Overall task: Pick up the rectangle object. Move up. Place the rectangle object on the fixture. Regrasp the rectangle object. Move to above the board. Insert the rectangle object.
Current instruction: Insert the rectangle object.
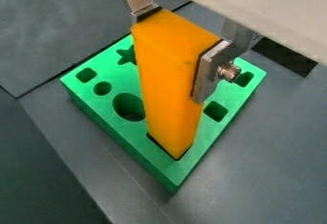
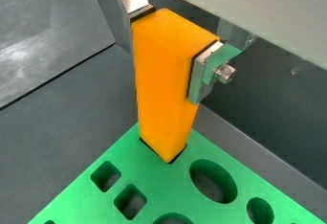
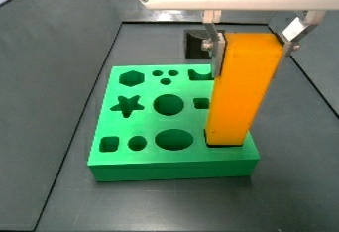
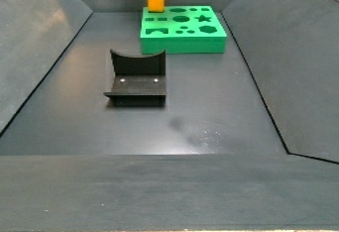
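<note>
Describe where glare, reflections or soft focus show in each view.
A side view: pale glare patch on the dark floor. A wrist view: window-like reflection on the grey side wall; the tool, gripping the upright orange-yellow rectangular block, looks soft.

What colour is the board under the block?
Bright green board, clearest in a side view.

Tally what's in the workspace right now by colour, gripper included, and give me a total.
Orange-yellow: 1, the rectangle object, upright in a slot at the board's edge.
Green: 1, the board.
Black: 1, the fixture, holding nothing.
Silver: 1, the gripper, shut on the rectangle object above the board.
Total: 4
</note>
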{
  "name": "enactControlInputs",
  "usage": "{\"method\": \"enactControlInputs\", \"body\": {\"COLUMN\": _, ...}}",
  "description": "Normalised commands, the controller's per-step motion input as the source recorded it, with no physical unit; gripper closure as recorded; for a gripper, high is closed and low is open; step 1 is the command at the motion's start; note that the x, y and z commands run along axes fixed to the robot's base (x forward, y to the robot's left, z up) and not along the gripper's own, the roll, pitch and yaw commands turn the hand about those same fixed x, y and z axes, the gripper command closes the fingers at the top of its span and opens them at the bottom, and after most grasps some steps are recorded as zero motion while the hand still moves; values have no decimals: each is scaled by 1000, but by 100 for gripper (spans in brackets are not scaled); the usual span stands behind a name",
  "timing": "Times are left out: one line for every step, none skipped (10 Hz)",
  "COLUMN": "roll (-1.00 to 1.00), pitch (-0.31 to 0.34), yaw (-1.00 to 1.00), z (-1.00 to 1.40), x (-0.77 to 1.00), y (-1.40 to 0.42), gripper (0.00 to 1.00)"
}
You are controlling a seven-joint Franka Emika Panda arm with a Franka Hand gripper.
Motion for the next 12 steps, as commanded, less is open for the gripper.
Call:
{"method": "enactControlInputs", "body": {"roll": 73, "pitch": -4, "yaw": 0, "z": -197, "x": 0, "y": 0, "gripper": 100}}
{"method": "enactControlInputs", "body": {"roll": 86, "pitch": -4, "yaw": 97, "z": -237, "x": 0, "y": 0, "gripper": 100}}
{"method": "enactControlInputs", "body": {"roll": 56, "pitch": -4, "yaw": 123, "z": -206, "x": 0, "y": 0, "gripper": 100}}
{"method": "enactControlInputs", "body": {"roll": 50, "pitch": 0, "yaw": 114, "z": -186, "x": 0, "y": 0, "gripper": 100}}
{"method": "enactControlInputs", "body": {"roll": 67, "pitch": 0, "yaw": 143, "z": -177, "x": 20, "y": 0, "gripper": 100}}
{"method": "enactControlInputs", "body": {"roll": 71, "pitch": 0, "yaw": 126, "z": -169, "x": 46, "y": -23, "gripper": 100}}
{"method": "enactControlInputs", "body": {"roll": 103, "pitch": 0, "yaw": 91, "z": -149, "x": 129, "y": -86, "gripper": 100}}
{"method": "enactControlInputs", "body": {"roll": 131, "pitch": 0, "yaw": 97, "z": -134, "x": 220, "y": -180, "gripper": 100}}
{"method": "enactControlInputs", "body": {"roll": 127, "pitch": 0, "yaw": 100, "z": -97, "x": 154, "y": -197, "gripper": 100}}
{"method": "enactControlInputs", "body": {"roll": 134, "pitch": 0, "yaw": 120, "z": -89, "x": 163, "y": -243, "gripper": 100}}
{"method": "enactControlInputs", "body": {"roll": 134, "pitch": 0, "yaw": 123, "z": -80, "x": 143, "y": -226, "gripper": 100}}
{"method": "enactControlInputs", "body": {"roll": 80, "pitch": 0, "yaw": 140, "z": -157, "x": 126, "y": -69, "gripper": 100}}
